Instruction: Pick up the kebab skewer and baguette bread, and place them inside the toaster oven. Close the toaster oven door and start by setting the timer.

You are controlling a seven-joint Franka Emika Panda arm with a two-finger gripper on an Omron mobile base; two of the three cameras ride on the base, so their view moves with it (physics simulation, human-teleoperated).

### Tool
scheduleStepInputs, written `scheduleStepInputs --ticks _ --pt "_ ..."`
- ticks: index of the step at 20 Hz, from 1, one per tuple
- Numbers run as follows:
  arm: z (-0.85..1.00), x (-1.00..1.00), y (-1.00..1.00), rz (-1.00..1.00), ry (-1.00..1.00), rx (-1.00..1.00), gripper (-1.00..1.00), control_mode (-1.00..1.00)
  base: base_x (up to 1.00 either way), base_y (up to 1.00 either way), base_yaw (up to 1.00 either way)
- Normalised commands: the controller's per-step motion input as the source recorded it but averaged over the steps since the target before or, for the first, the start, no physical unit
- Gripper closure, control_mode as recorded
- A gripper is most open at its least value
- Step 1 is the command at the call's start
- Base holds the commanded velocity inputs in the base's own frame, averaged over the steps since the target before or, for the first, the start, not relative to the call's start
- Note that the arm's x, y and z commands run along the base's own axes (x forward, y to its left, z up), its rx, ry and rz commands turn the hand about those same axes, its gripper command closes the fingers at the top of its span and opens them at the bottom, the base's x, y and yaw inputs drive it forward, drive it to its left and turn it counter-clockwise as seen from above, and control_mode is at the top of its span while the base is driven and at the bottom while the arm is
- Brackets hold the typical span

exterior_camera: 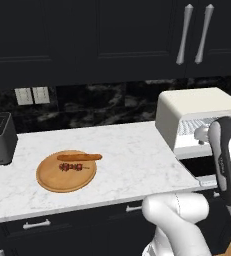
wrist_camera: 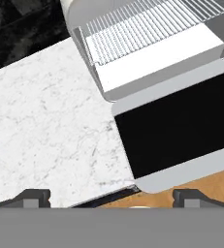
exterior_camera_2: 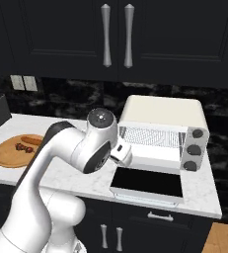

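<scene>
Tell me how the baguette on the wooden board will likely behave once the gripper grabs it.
The baguette bread looks long, slim and round, so it may roll if nudged. Gripped off-centre it would probably tilt. It lies close beside the kebab skewer on the wooden board, so open fingers could bump that too. It likely stays stiff, though a hard squeeze might dent it.

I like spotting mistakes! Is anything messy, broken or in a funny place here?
Nothing stands out. The bread and the meat stick lie neatly side by side on the round wooden board. The oven has its door folded down flat, open and ready. The tool is open and empty.
</scene>
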Motion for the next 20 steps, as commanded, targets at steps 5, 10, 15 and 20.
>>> scheduleStepInputs --ticks 5,10,15,20 --pt "0.00 0.00 -0.75 -0.12 -0.25 0.14 -1.00 -1.00 0.00 0.00 0.00" --pt "-0.01 0.00 -0.45 -0.15 -0.19 0.16 -1.00 -1.00 0.00 0.00 0.00" --pt "0.00 0.01 -0.24 -0.13 -0.17 0.14 -1.00 -1.00 0.00 0.00 0.00" --pt "0.00 0.20 -0.25 -0.09 -0.09 0.05 -1.00 -1.00 0.00 0.00 0.00"
